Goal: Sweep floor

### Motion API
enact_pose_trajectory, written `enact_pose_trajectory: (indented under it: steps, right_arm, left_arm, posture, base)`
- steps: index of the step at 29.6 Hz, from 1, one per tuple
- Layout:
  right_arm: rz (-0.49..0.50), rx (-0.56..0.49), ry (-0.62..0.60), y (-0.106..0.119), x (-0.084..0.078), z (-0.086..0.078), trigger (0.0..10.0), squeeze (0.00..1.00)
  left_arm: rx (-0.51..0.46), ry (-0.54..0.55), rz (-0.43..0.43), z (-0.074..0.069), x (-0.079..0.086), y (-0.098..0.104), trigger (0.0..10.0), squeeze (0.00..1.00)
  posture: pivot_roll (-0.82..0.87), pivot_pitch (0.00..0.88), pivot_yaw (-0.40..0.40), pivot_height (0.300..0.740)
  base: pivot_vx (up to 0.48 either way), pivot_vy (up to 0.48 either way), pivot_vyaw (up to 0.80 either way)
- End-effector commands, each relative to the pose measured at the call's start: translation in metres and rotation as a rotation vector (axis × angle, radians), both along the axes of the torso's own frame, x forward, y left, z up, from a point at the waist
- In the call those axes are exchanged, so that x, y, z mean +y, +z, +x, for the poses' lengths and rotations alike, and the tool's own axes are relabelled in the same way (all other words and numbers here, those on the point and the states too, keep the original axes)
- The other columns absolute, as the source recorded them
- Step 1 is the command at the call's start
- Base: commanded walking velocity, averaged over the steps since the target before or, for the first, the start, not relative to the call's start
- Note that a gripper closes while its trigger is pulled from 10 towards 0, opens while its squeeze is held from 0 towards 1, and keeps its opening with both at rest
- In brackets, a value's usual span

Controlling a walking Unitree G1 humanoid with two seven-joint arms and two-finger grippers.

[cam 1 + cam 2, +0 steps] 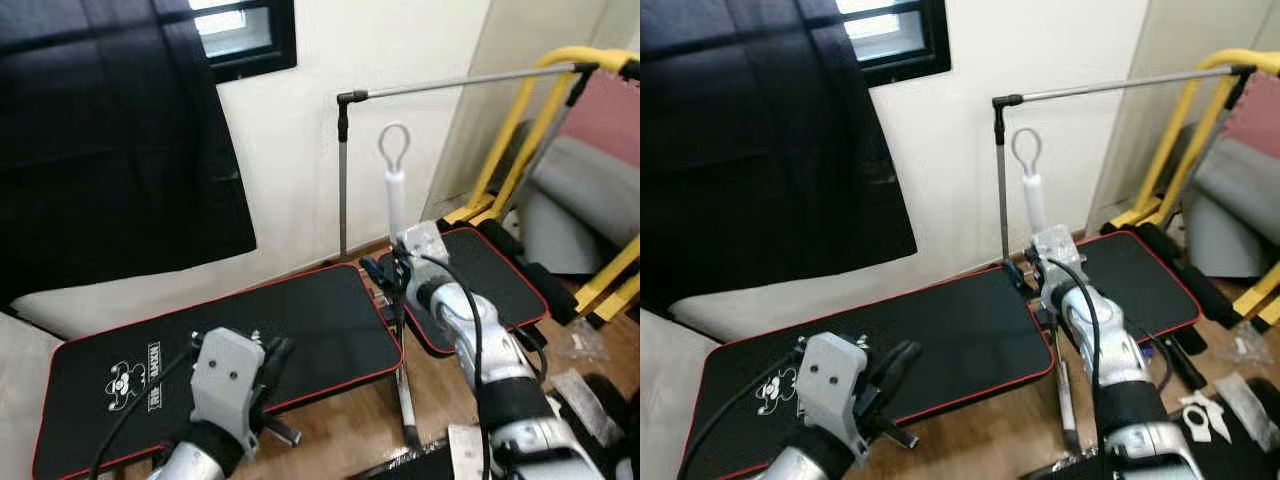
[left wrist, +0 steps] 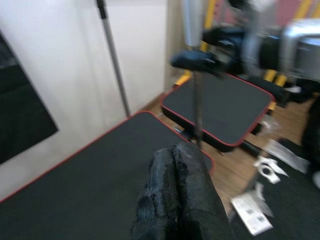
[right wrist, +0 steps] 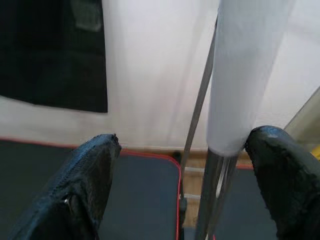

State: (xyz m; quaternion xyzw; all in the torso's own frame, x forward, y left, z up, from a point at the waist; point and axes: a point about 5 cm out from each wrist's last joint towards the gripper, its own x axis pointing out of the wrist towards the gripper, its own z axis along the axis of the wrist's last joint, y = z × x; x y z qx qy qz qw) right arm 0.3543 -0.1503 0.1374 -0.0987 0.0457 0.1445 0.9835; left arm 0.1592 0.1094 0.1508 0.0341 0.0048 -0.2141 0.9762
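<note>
The broom stands upright in the gap between two bench pads, with a white grip [image 1: 395, 200] topped by a loop and a thin metal pole [image 1: 404, 380] running down to the wooden floor. My right gripper [image 1: 386, 270] is at the pole just below the white grip. In the right wrist view its fingers [image 3: 85, 175] are wide apart and open, and the white grip [image 3: 245, 75] rests beside one finger. My left gripper [image 1: 274, 360] hovers low over the near black bench pad; its fingertips [image 2: 175, 157] are pressed shut on nothing.
A long black red-edged bench pad and a smaller one [image 1: 490, 265] are raised above the floor. A grey L-shaped rack pole [image 1: 342, 170] stands by the white wall. A yellow frame [image 1: 530, 120] is at right, a dark curtain [image 1: 110, 140] at left, paper scraps [image 1: 575, 390] near right.
</note>
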Motion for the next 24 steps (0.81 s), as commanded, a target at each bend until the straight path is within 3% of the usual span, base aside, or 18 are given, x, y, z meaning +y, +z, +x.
enact_pose_trajectory:
  steps: [1,6,7,8,10,14,24]
  right_arm:
    - [0.014,-0.003,0.000,-0.003,0.002,0.001,10.0,0.00]
    - [0.014,-0.070,0.007,0.012,0.015,0.014,10.0,0.00]
    - [0.011,-0.092,0.018,0.016,0.018,0.016,2.3,0.00]
    - [0.011,-0.092,0.018,0.016,0.018,0.016,2.3,0.00]
    - [0.009,-0.137,0.034,0.026,0.026,0.022,0.0,0.00]
    - [0.008,-0.191,0.037,0.037,0.031,0.026,0.0,0.00]
    - [-0.025,-0.237,0.030,0.038,0.027,0.028,0.0,0.00]
  left_arm:
    - [0.011,0.016,0.009,-0.002,0.000,0.000,10.0,0.00]
    - [0.017,0.019,0.009,-0.006,0.000,0.002,10.0,0.00]
    - [0.017,0.021,0.009,-0.007,-0.001,0.002,10.0,0.00]
    - [0.017,0.021,0.009,-0.007,-0.001,0.002,10.0,0.00]
    - [0.017,0.025,0.012,-0.008,-0.001,0.003,10.0,0.00]
    - [0.017,0.026,0.016,-0.009,-0.002,0.004,10.0,0.00]
    - [0.020,0.024,0.017,-0.009,-0.002,0.005,10.0,0.00]
  posture:
    - [-0.02,0.180,-0.042,0.740]
    - [-0.01,0.189,-0.048,0.740]
    - [-0.01,0.190,-0.049,0.740]
    - [-0.01,0.190,-0.049,0.740]
    - [-0.01,0.191,-0.054,0.740]
    - [0.00,0.190,-0.054,0.740]
    - [0.00,0.188,-0.048,0.740]
  base:
    - [0.000,0.000,0.00]
    - [0.000,0.000,0.00]
    - [0.000,0.000,0.00]
    - [0.000,0.000,0.00]
    - [0.000,0.000,0.00]
    - [0.000,0.000,0.00]
    - [0.000,0.000,0.00]
